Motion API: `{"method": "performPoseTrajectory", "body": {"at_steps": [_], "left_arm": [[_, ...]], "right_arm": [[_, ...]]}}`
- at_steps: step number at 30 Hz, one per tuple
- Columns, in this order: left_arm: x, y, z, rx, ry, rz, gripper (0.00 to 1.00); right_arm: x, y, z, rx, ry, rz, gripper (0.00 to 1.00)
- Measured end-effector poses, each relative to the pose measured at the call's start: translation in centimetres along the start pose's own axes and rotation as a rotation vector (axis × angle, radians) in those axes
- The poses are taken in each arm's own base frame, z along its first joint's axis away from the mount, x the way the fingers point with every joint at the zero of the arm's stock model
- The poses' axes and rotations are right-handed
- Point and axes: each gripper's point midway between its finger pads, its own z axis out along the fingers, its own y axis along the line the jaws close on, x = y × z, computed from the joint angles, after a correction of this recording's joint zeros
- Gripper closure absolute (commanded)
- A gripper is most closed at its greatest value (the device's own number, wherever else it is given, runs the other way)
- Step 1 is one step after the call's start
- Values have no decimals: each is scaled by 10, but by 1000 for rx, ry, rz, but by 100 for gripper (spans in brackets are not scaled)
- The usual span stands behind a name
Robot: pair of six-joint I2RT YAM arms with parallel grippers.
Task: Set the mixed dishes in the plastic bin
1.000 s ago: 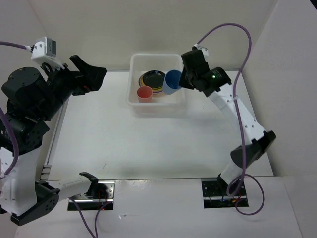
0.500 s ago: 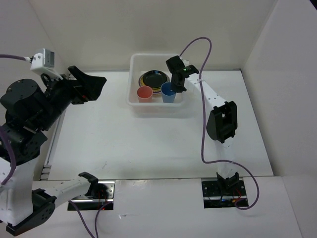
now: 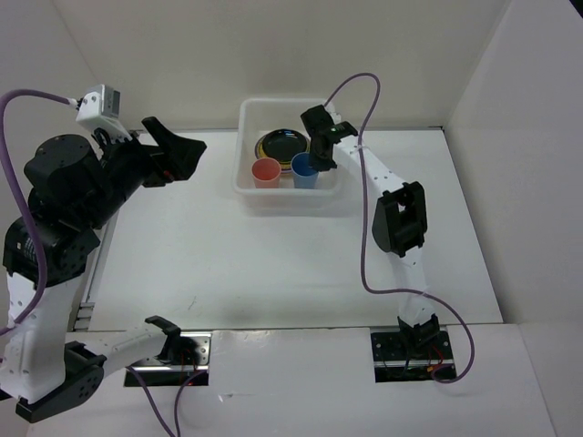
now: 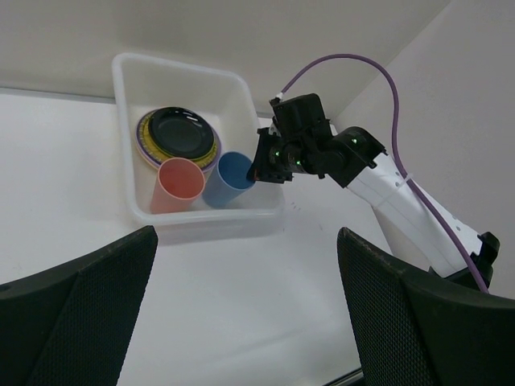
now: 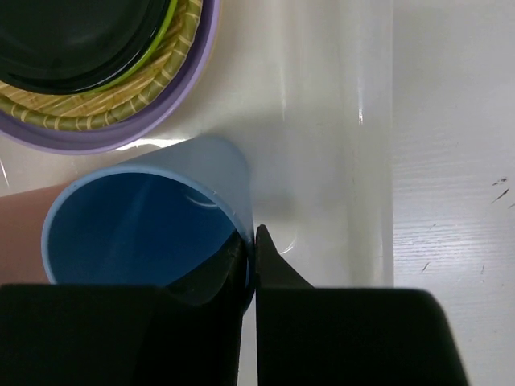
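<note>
1. Blue cup [image 5: 145,225] stands mouth-up inside the bin [image 5: 354,121], directly under the right tool [image 5: 251,237]. Whether its base is fully down on the bin floor cannot be told.
2. Right tool: jaws all but closed, pinching the cup's thin wall at the rim, one finger inside the cup and one outside.
3. Left tool [image 3: 187,153]: jaws spread wide, nothing held. It hangs above the worktop [image 3: 228,264], well apart from the bin.
4. Around the right tool:
   - The red cup [image 3: 265,170] is on the far side of the blue cup from the pinch, just beside it and possibly touching.
   - The plates [image 5: 96,48] lie stacked ahead of the fingertips, black one on top, near the blue cup but apart from it.
   - The bin's wall runs close along the outer finger's side.
5. Judgement: the step in hand is letting go of the blue cup. Every dish in view is already in the bin, so this looks like the last placement.
6. Doing it well:
   - Settle the cup flat on the bin floor before the jaws part, so it does not drop or rock.
   - Open only a little. The outer finger has scant room before the bin wall, and the inner finger should not push the cup toward the red one.
   - Then lift straight up along the cup's axis until the inner finger clears the rim, and only after that swing away.
7. Risk, as a guess: a sideways pull with a finger inside the rim would tip the blue cup onto the red cup or the plates.
</note>
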Motion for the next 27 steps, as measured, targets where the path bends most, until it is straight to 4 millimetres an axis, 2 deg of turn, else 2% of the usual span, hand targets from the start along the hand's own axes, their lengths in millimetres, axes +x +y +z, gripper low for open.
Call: {"method": "performPoseTrajectory", "body": {"at_steps": [7, 8, 11, 12, 13, 14, 15, 16, 18, 20, 23, 27], "left_arm": [[1, 0, 1, -1, 3, 1, 2], [1, 0, 2, -2, 5, 1, 2], [2, 0, 3, -2, 8, 1, 2], [2, 0, 3, 1, 10, 1, 2], [2, 0, 4, 2, 11, 1, 2], [2, -1, 4, 3, 12, 1, 2], [3, -1, 3, 6, 13, 1, 2], [3, -1, 3, 8, 14, 2, 2], [3, -2, 4, 11, 16, 2, 2], [4, -3, 3, 14, 18, 2, 2], [4, -4, 3, 22, 22, 2, 2], [6, -7, 2, 42, 31, 4, 2]], "right_arm": [[-16, 7, -8, -19, -30, 7, 61], [-21, 8, -12, -25, -40, 10, 51], [-41, 11, -36, -46, -73, 22, 33], [-53, 14, -49, -59, -98, 29, 28], [-67, 16, -64, -75, -129, 40, 18], [-84, 18, -83, -95, -174, 54, 11], [-105, 23, -102, -132, -243, 75, 9], [-120, 25, -123, -163, -296, 91, 0], [-137, 20, -168, -211, -371, 115, 0], [-146, 12, -206, -245, -425, 134, 0], [-149, -1, -255, -275, -478, 152, 0], [-137, -12, -313, -320, -515, 154, 0]]}}
